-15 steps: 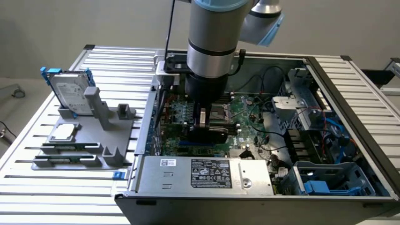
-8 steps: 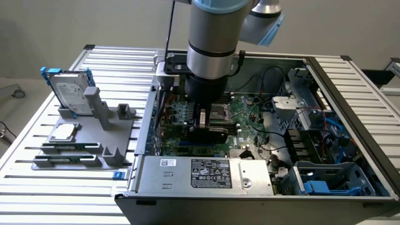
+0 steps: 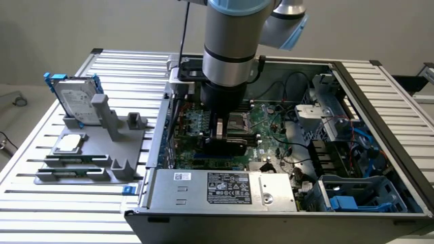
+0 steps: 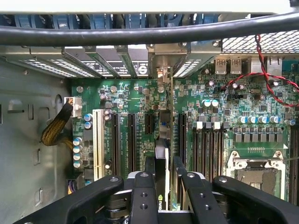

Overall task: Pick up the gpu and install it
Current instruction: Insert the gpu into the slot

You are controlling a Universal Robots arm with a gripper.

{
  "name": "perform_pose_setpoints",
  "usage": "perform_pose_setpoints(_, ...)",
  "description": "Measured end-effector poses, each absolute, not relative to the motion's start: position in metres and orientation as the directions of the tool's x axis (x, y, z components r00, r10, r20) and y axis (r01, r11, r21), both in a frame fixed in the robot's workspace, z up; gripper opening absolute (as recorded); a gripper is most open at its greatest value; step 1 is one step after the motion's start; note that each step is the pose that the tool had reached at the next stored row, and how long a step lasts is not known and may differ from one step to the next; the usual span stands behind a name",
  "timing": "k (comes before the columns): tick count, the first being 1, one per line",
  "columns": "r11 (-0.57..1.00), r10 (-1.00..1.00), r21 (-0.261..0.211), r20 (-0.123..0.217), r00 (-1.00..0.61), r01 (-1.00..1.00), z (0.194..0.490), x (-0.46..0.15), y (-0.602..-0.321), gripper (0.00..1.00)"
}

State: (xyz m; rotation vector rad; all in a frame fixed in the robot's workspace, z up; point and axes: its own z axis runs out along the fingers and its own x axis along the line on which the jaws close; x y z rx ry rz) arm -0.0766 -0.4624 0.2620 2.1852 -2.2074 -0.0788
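Contact with the gpu (image 4: 161,133) is made on both flat faces by the fingers (image 4: 150,167) of the gripper (image 4: 164,163), which are closed partway and clamped on it; the card is carried edge-on just above the motherboard (image 4: 135,102), in line with its long black slots (image 4: 131,140) and between two of them; the silver bracket end is pointed at the slotted rear wall of the case (image 3: 379,101); whether the card's edge is seated in a slot cannot be told.

The arm (image 3: 230,46) is held straight down into the case, wrist vertical, with the gripper over the motherboard's middle.

The open case is laid on a slatted table (image 3: 40,208); beside the motherboard, within the case, a silver power supply (image 3: 224,188) and a blue drive cage (image 3: 352,201) are housed, and a red-and-black twisted wire (image 4: 268,70) is draped over the board. Well apart from the motherboard, beyond the case wall at the exterior view's left, a grey fixture (image 3: 88,152) is set on the table; in it a hard drive (image 3: 74,99) with a blue frame is stood upright.
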Motion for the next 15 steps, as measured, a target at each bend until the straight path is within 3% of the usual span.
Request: perform_pose_setpoints(15,0.01,-1.0,0.063,-0.006,-0.01,-0.998,0.2677,-0.0796,-0.4624,0.26)
